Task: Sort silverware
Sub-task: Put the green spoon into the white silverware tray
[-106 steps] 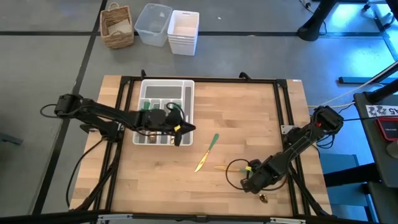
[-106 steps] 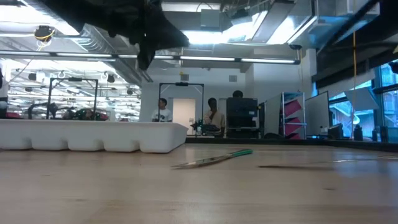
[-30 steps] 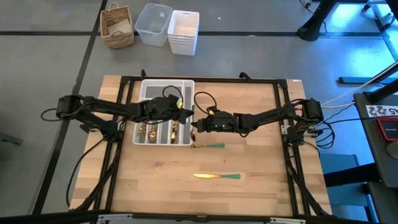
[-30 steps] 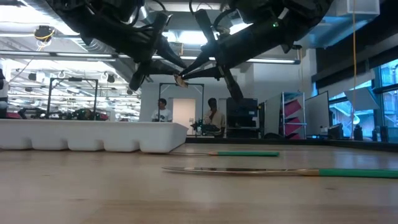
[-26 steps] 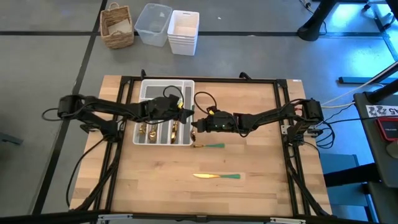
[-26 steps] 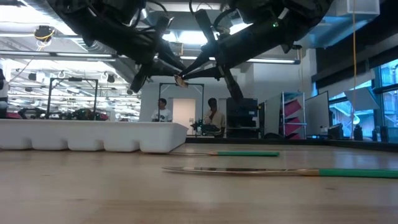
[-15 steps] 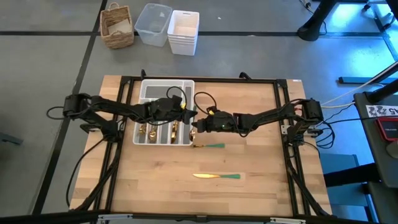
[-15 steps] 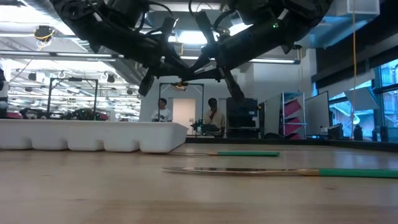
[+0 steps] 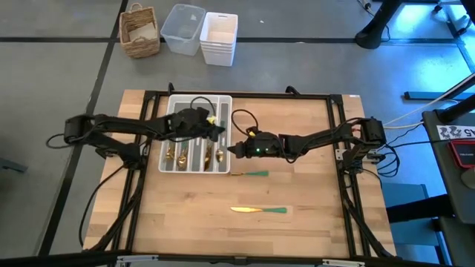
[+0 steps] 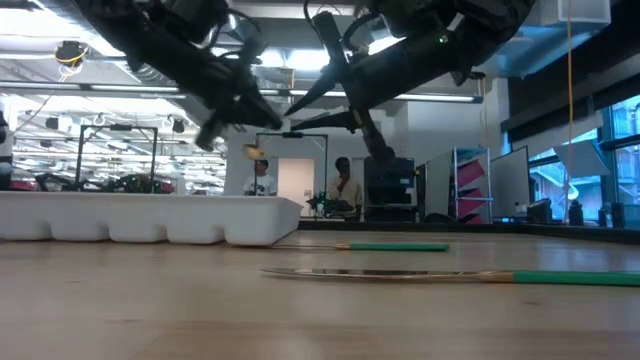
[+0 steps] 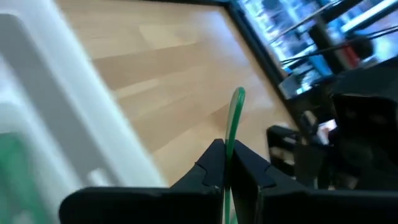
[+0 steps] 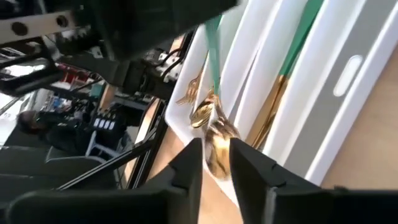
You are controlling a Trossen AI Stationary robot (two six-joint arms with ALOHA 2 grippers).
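Observation:
My left gripper (image 9: 220,132) is shut on a green-handled piece of silverware (image 11: 235,118) above the right part of the white tray (image 9: 191,108). The piece's gold head (image 10: 258,152) hangs below the fingers. My right gripper (image 9: 234,150) stands open just beyond the tray's right wall, level with the left one, and holds nothing. In the right wrist view the gold head (image 12: 214,134) shows ahead of my open right fingers, apart from them. Two more green-handled pieces (image 9: 249,173) (image 9: 257,210) lie flat on the table. Several gold-headed pieces lie in the tray's compartments (image 9: 178,156). My left gripper pinches the piece's green handle (image 11: 228,148) between its two fingertips. The handle's free end (image 11: 238,94) sticks out past the fingers. The piece is lifted clear and tilted, its gold head down over the tray.
Beyond the table's far edge stand a wicker basket (image 9: 139,31), a clear bin (image 9: 183,28) and stacked white bins (image 9: 219,37). A black frame (image 9: 245,94) runs round the tabletop. The near half of the table holds only the two loose pieces. People stand in the room behind (image 10: 343,190).
My left gripper has shut on the handle of the piece that my right gripper held up at the tray's right wall. The right gripper has opened and let go. The left gripper has then drawn back toward the table's left, over the tray, carrying the piece.

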